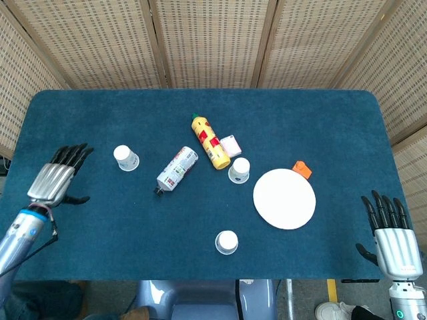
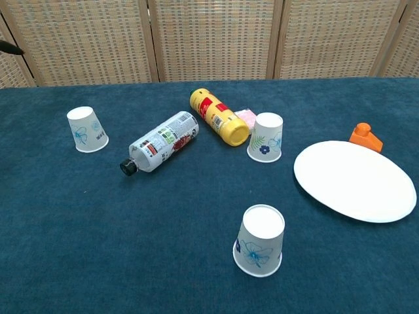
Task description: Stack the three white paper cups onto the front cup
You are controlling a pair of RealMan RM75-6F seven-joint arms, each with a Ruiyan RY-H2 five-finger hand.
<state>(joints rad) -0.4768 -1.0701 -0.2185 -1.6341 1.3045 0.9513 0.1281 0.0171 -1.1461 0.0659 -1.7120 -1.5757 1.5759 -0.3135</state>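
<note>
Hands [image 1: 58, 179] [image 1: 392, 235] flank table edges, cups [image 1: 227, 242] well apart.

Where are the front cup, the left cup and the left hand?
front cup [image 2: 260, 240], chest view, on its side wall.
left cup [image 1: 125, 158], head view, on its upturned base.
left hand [image 1: 57, 182], head view, back of the hand.
</note>
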